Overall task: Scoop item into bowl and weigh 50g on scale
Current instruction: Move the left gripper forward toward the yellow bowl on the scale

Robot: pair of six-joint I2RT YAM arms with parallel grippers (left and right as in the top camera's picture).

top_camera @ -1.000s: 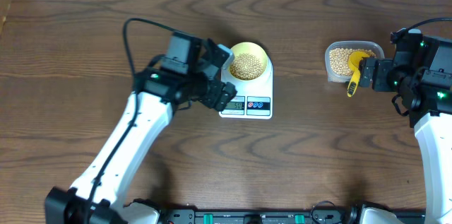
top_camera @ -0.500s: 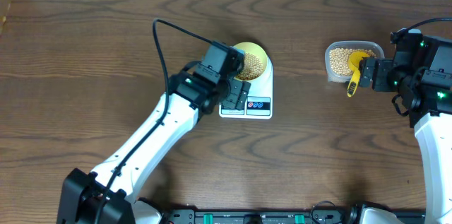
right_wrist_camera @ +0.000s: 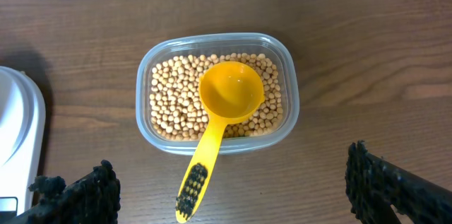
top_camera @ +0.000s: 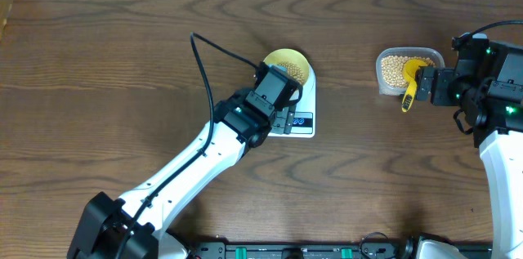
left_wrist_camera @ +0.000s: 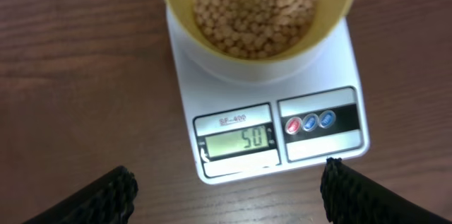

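The weighing step seemed to be at its end. The scale point(left_wrist_camera: 318, 150) stood near the middle of the counter, a little toward the far edge, and the pale yellow bowl point(left_wrist_camera: 332, 19) sat on its platform with the beans point(left_wrist_camera: 254, 5) heaped inside. The grey display point(left_wrist_camera: 236, 139) showed "50". A small label above it seemed to read "SF-400", but it was blurred. Beside the display were one red and two blue buttons point(left_wrist_camera: 309, 122).

The left gripper point(left_wrist_camera: 227, 174) hung just over the front of the scale, fingers spread wide and grasping nothing. The right gripper point(right_wrist_camera: 232, 171) was near the right edge of the counter, also spread and empty. It hung above the clear tub point(right_wrist_camera: 286, 121), in which the yellow scoop point(right_wrist_camera: 229, 97) lay on the remaining beans, its handle resting over the rim.

In my judgement, no more beans were needed. The next move called only for lifting the left arm away without touching the platform, so that the reading was not disturbed.
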